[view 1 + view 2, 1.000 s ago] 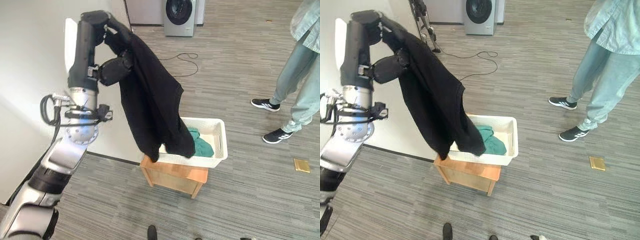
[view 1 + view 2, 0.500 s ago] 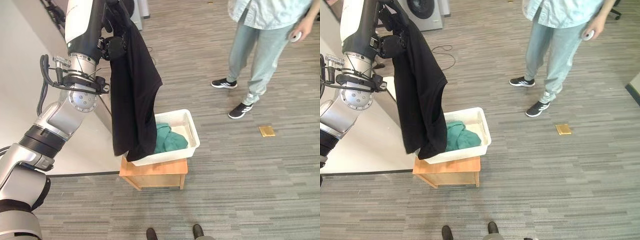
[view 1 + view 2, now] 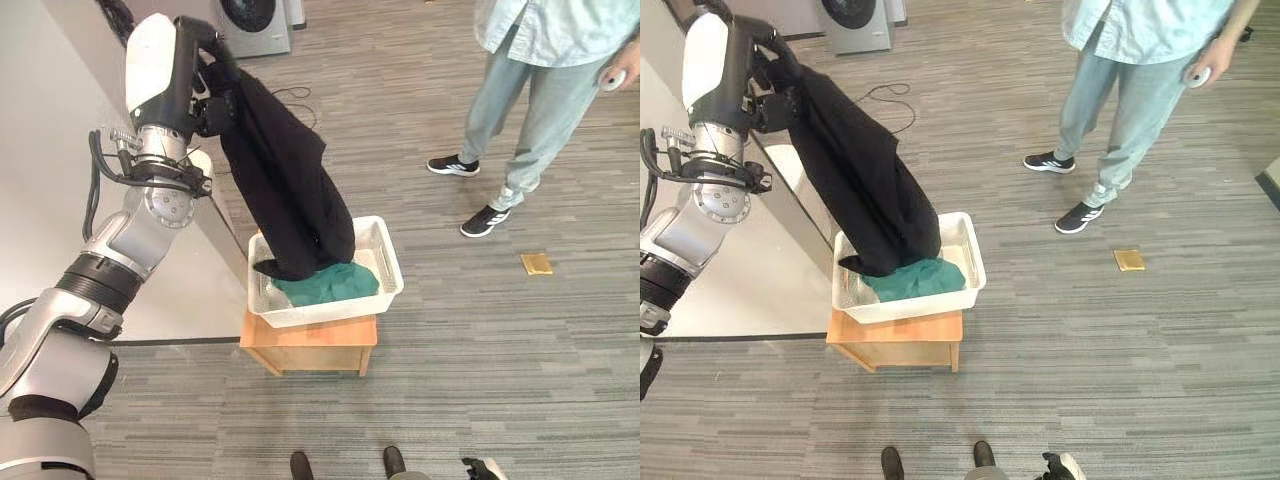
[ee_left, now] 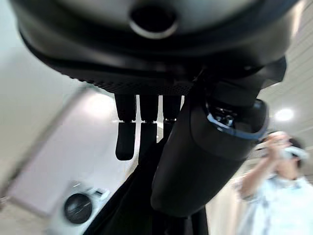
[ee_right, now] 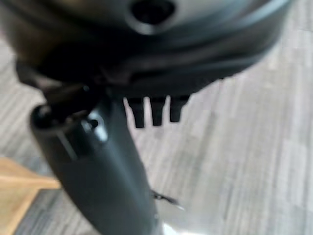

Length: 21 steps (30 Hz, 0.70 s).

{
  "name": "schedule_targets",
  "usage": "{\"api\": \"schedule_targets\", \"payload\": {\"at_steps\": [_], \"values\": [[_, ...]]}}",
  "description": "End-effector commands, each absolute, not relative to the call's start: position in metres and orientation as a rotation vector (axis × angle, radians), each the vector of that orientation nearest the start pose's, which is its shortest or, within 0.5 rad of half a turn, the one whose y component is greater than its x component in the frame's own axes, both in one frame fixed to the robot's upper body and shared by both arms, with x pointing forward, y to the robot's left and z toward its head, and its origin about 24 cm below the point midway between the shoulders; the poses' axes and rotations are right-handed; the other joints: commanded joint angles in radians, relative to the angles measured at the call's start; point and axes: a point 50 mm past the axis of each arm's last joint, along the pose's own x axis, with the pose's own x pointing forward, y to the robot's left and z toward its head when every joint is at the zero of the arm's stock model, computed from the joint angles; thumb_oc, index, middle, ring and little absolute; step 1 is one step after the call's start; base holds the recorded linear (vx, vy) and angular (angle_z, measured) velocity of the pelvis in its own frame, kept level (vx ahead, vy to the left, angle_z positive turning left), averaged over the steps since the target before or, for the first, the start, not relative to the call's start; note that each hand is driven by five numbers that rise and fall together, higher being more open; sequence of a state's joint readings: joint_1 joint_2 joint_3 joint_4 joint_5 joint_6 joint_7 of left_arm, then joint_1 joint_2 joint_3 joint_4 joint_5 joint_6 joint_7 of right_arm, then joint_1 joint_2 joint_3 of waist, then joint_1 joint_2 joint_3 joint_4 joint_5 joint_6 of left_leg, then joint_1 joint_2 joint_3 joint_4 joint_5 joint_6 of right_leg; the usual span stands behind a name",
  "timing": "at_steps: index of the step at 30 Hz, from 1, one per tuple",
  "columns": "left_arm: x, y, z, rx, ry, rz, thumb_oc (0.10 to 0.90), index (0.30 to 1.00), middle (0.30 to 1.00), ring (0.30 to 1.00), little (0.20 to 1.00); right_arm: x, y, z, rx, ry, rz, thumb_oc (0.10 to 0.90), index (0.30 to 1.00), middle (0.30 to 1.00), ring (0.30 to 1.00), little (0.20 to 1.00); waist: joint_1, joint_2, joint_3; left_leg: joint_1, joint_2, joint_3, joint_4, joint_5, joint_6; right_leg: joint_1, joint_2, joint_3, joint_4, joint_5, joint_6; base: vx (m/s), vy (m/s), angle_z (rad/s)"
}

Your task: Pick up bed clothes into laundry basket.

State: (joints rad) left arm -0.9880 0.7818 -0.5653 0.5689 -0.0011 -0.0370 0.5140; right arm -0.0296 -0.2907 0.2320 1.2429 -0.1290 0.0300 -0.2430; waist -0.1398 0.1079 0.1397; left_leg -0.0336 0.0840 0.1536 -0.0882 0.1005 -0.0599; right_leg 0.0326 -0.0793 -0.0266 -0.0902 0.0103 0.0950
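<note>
My left hand (image 3: 207, 62) is raised high and shut on the top of a black garment (image 3: 285, 185). The garment hangs down slantwise, and its lower end rests inside the white laundry basket (image 3: 391, 266), on top of a green cloth (image 3: 332, 283). In the left wrist view the thumb (image 4: 205, 156) and fingers (image 4: 142, 132) pinch the black garment (image 4: 127, 215). My right hand (image 5: 146, 54) hangs over the striped floor with relaxed fingers and holds nothing.
The basket stands on a low wooden stool (image 3: 312, 345) beside a white wall (image 3: 40, 200). A person (image 3: 540, 90) stands on the floor at the far right. A washing machine (image 3: 252, 14) is at the back, and a small yellow object (image 3: 536, 263) lies on the floor.
The left hand has lowered and swung the black garment, so its lower end now lies inside the basket instead of hanging over the rim. The camera has also shifted.
</note>
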Motion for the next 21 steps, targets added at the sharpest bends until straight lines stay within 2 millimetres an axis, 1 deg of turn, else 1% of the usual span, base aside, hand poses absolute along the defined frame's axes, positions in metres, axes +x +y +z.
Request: {"api": "schedule_targets", "payload": {"at_steps": [1, 3, 5, 6, 7, 8, 10, 11, 12, 13, 14, 15, 16, 17, 18, 19, 20, 21], "values": [[0.378, 0.233, 0.294, 0.742, -0.628, 0.464, 0.800, 0.900, 0.900, 0.900, 0.900, 0.086, -0.272, -0.151, -0.731, 1.228, -0.121, 0.800, 0.900, 0.900, 0.900, 0.900, 0.014, -0.053, -0.013, 0.048, 0.012, -0.016, 0.001, -0.090, -0.021, 0.009, -0.072, -0.106, 0.003, 0.010, 0.098, 0.00, 0.000, 0.00], [0.383, 0.225, 0.271, 0.724, -0.568, 0.404, 0.800, 0.900, 0.900, 0.900, 0.900, 0.086, -0.273, -0.151, -0.746, 1.237, -0.113, 0.800, 0.900, 0.900, 0.900, 0.900, 0.014, -0.059, -0.009, 0.048, 0.009, -0.018, 0.001, -0.089, -0.021, 0.009, -0.074, -0.107, 0.003, 0.011, 0.098, 0.00, 0.011, 0.06], [0.385, 0.214, 0.256, 0.690, -0.543, 0.349, 0.800, 0.900, 0.900, 0.900, 0.900, 0.082, -0.273, -0.152, -0.761, 1.255, -0.103, 0.800, 0.900, 0.900, 0.900, 0.900, 0.012, -0.064, -0.008, 0.045, 0.008, -0.020, 0.001, -0.089, -0.019, 0.006, -0.075, -0.107, 0.003, 0.012, 0.098, 0.00, 0.004, 0.07], [0.386, 0.205, 0.248, 0.677, -0.535, 0.308, 0.800, 0.900, 0.900, 0.900, 0.900, 0.078, -0.273, -0.153, -0.765, 1.268, -0.096, 0.800, 0.900, 0.900, 0.900, 0.900, 0.008, -0.068, -0.008, 0.042, 0.007, -0.020, 0.001, -0.090, -0.018, 0.003, -0.077, -0.102, 0.003, 0.015, 0.099, -0.01, 0.002, 0.06], [0.386, 0.202, 0.246, 0.678, -0.533, 0.294, 0.800, 0.900, 0.900, 0.900, 0.900, 0.076, -0.274, -0.153, -0.767, 1.272, -0.096, 0.800, 0.900, 0.900, 0.900, 0.900, 0.006, -0.069, -0.009, 0.041, 0.006, -0.019, 0.001, -0.091, -0.017, 0.001, -0.077, -0.100, 0.003, 0.016, 0.100, 0.00, 0.011, 0.08], [0.387, 0.198, 0.245, 0.672, -0.535, 0.277, 0.800, 0.900, 0.900, 0.900, 0.900, 0.077, -0.275, -0.152, -0.766, 1.271, -0.101, 0.800, 0.900, 0.900, 0.900, 0.900, 0.004, -0.070, -0.010, 0.041, 0.007, -0.018, 0.001, -0.091, -0.017, -0.001, -0.077, -0.097, 0.003, 0.018, 0.101, 0.00, 0.013, 0.06], [0.387, 0.197, 0.245, 0.672, -0.534, 0.277, 0.800, 0.900, 0.900, 0.900, 0.900, 0.077, -0.275, -0.152, -0.766, 1.271, -0.102, 0.800, 0.900, 0.900, 0.900, 0.900, 0.005, -0.070, -0.010, 0.041, 0.007, -0.017, 0.001, -0.091, -0.017, -0.001, -0.077, -0.096, 0.003, 0.018, 0.101, 0.00, 0.000, 0.00], [0.387, 0.192, 0.249, 0.665, -0.549, 0.257, 0.800, 0.900, 0.900, 0.900, 0.900, 0.078, -0.276, -0.152, -0.761, 1.270, -0.108, 0.800, 0.900, 0.900, 0.900, 0.900, 0.002, -0.070, -0.012, 0.044, 0.007, -0.014, 0.001, -0.093, -0.016, -0.002, -0.078, -0.090, 0.003, 0.020, 0.101, 0.14, -0.251, -0.01], [0.375, 0.183, 0.284, 0.563, -0.705, 0.222, 0.800, 0.900, 0.900, 0.900, 0.900, 0.084, -0.283, -0.148, -0.762, 1.255, -0.145, 0.800, 0.900, 0.900, 0.900, 0.900, -0.005, -0.065, 0.019, 0.027, 0.013, -0.012, 0.001, -0.096, -0.024, -0.030, -0.083, -0.089, 0.003, 0.026, 0.111, 0.05, -0.213, -0.08], [0.366, 0.202, 0.280, 0.533, -0.699, 0.234, 0.800, 0.900, 0.900, 0.900, 0.900, 0.096, -0.287, -0.143, -0.752, 1.225, -0.183, 0.800, 0.900, 0.900, 0.900, 0.900, 0.008, -0.060, 0.044, 0.000, 0.006, -0.012, 0.001, -0.081, -0.020, -0.049, -0.081, -0.083, 0.003, 0.030, 0.106, 0.02, -0.210, -0.06], [0.371, 0.197, 0.273, 0.589, -0.674, 0.253, 0.400, 0.300, 0.300, 0.300, 0.300, 0.096, -0.283, -0.145, -0.771, 1.236, -0.148, 0.800, 0.900, 0.900, 0.900, 0.900, -0.006, -0.054, 0.042, -0.011, 0.005, -0.006, 0.001, -0.079, -0.020, -0.064, -0.080, -0.069, 0.003, 0.033, 0.101, -0.11, 0.065, -0.19], [0.380, 0.187, 0.268, 0.606, -0.639, 0.243, 0.400, 0.300, 0.300, 0.300, 0.300, 0.099, -0.283, -0.145, -0.785, 1.222, -0.127, 0.800, 0.900, 0.900, 0.900, 0.900, -0.012, -0.049, 0.030, -0.017, 0.008, 0.001, 0.001, -0.083, -0.019, -0.081, -0.076, -0.055, 0.003, 0.034, 0.096, -0.01, 0.020, -0.13], [0.383, 0.182, 0.279, 0.613, -0.653, 0.247, 0.400, 0.300, 0.300, 0.300, 0.300, 0.099, -0.286, -0.143, -0.789, 1.213, -0.134, 0.800, 0.900, 0.900, 0.900, 0.900, -0.022, -0.034, 0.025, -0.014, 0.010, 0.014, 0.001, -0.084, -0.015, -0.084, -0.077, -0.050, 0.003, 0.037, 0.094, -0.02, 0.002, -0.28], [0.383, 0.174, 0.287, 0.610, -0.685, 0.239, 0.400, 0.300, 0.300, 0.300, 0.300, 0.099, -0.288, -0.142, -0.789, 1.211, -0.142, 0.800, 0.900, 0.900, 0.900, 0.900, -0.026, -0.026, 0.031, -0.013, 0.010, 0.018, 0.001, -0.085, -0.015, -0.087, -0.079, -0.046, 0.003, 0.037, 0.095, -0.01, 0.001, -0.29], [0.383, 0.174, 0.287, 0.610, -0.686, 0.239, 0.400, 0.300, 0.300, 0.300, 0.300, 0.099, -0.288, -0.142, -0.788, 1.211, -0.143, 0.800, 0.900, 0.900, 0.900, 0.900, -0.025, -0.026, 0.032, -0.012, 0.010, 0.019, 0.001, -0.085, -0.015, -0.086, -0.078, -0.046, 0.003, 0.037, 0.095, -0.03, 0.026, -0.32], [0.382, 0.168, 0.291, 0.602, -0.706, 0.226, 0.400, 0.300, 0.300, 0.300, 0.300, 0.098, -0.289, -0.142, -0.792, 1.211, -0.147, 0.800, 0.900, 0.900, 0.900, 0.900, -0.030, -0.017, 0.039, -0.011, 0.009, 0.020, 0.001, -0.084, -0.014, -0.089, -0.079, -0.041, 0.003, 0.037, 0.095, -0.04, 0.048, -0.22], [0.379, 0.160, 0.301, 0.590, -0.746, 0.212, 0.400, 0.300, 0.300, 0.300, 0.300, 0.099, -0.291, -0.141, -0.801, 1.206, -0.156, 0.800, 0.900, 0.900, 0.900, 0.900, -0.042, -0.001, 0.051, -0.011, 0.006, 0.024, 0.001, -0.084, -0.012, -0.096, -0.080, -0.033, 0.003, 0.038, 0.096, -0.05, 0.061, -0.16], [0.379, 0.158, 0.305, 0.589, -0.758, 0.208, 0.400, 0.300, 0.300, 0.300, 0.300, 0.099, -0.292, -0.140, -0.805, 1.206, -0.158, 0.800, 0.900, 0.900, 0.900, 0.900, -0.047, 0.006, 0.057, -0.011, 0.006, 0.028, 0.001, -0.085, -0.012, -0.099, -0.081, -0.030, 0.003, 0.039, 0.097, -0.04, 0.043, -0.17]]}}
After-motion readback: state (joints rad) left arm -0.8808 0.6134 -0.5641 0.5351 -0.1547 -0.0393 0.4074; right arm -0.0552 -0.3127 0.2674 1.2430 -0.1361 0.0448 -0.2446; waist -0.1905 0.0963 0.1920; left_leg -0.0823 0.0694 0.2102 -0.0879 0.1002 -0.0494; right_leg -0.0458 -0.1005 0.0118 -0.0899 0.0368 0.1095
